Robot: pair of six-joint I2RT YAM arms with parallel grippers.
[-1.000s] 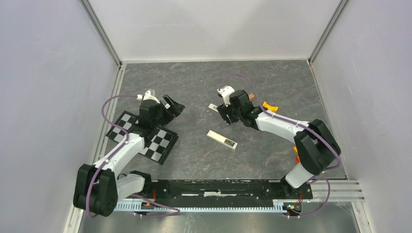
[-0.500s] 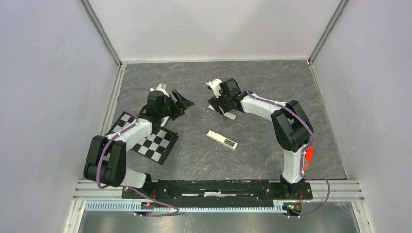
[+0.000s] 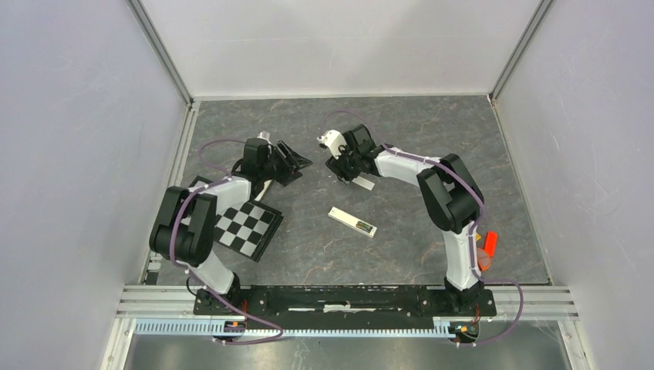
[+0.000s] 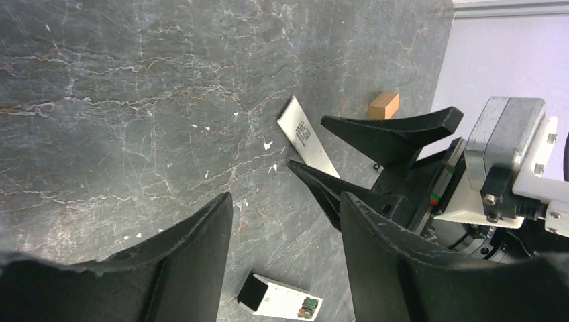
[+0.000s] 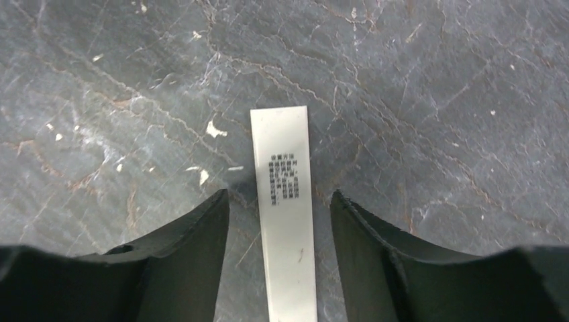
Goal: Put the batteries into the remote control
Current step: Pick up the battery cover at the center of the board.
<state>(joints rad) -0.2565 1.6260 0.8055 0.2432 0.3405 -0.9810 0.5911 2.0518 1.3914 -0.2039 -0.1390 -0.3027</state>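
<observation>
Dark marbled tabletop (image 3: 470, 127). Checkerboard (image 3: 254, 230) laid at left, partly under left arm. Left end effector (image 4: 285, 201) held open, nothing gripped. Right end effector (image 5: 279, 194) parted, straddling white strip (image 5: 285, 228), gaps seen both sides. Remote control (image 3: 352, 222) laid flat mid-tabletop, apart from both end effectors, nearer bases. Brown block (image 4: 383, 105) seen beyond strip.

We see soft, even light from above. The pale walls (image 3: 77, 154) are bright without glare, and the dark table (image 3: 401, 247) stays matte. Shadows under the arms are faint. The left wrist view is sharp on the table, the right slightly blurred, where the strip's (image 5: 285, 201) print shows only as dark marks. The near fingers (image 5: 181, 268) look dark and slightly soft.
</observation>
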